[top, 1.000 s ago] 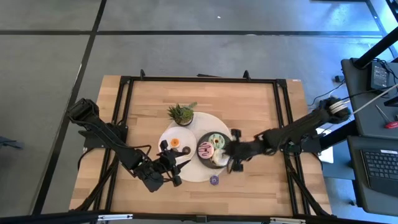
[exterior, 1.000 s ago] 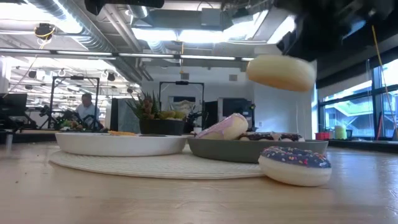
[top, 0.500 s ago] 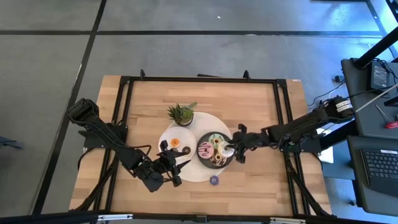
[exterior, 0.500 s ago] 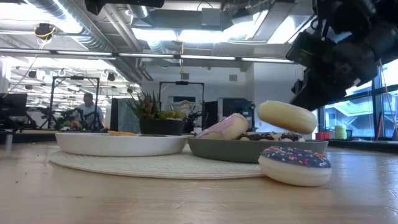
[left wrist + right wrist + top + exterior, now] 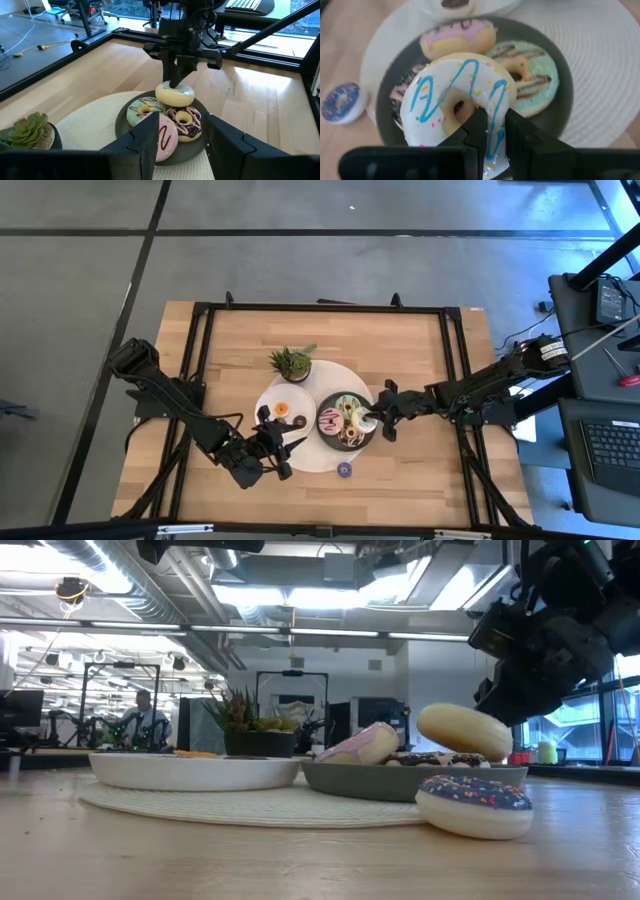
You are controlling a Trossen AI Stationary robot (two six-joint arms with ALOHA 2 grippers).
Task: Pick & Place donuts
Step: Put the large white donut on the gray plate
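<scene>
My right gripper (image 5: 495, 116) is shut on a white-iced donut with blue stripes (image 5: 460, 95), low over the dark grey plate (image 5: 330, 442). That plate holds a pink donut (image 5: 457, 37), a green one (image 5: 527, 75) and a chocolate one (image 5: 184, 121). A purple mini donut (image 5: 344, 470) lies flat on the table near the plate. An orange mini donut (image 5: 281, 409) sits on the white plate (image 5: 268, 402). My left gripper (image 5: 182, 145) waits open over the near edge of the round mat (image 5: 310, 460). My right gripper pinches the white donut's ring wall (image 5: 495, 132), one finger at the hole and the other on the outer rim. The fingers come slanting down from the table's right side. The donut (image 5: 465, 730) hangs tilted just above the plated donuts; whether it touches them I cannot tell.
A small potted plant (image 5: 292, 363) stands at the far edge of the mat. Black frame rails (image 5: 455, 380) run along the table's sides. Bare wood lies to the right of the dark plate and along the near edge.
My right gripper has come down with the white donut, from well above the table to just over the dark plate's right part, shifting slightly toward the far edge. It has stayed shut on the donut. The left arm has kept still.
</scene>
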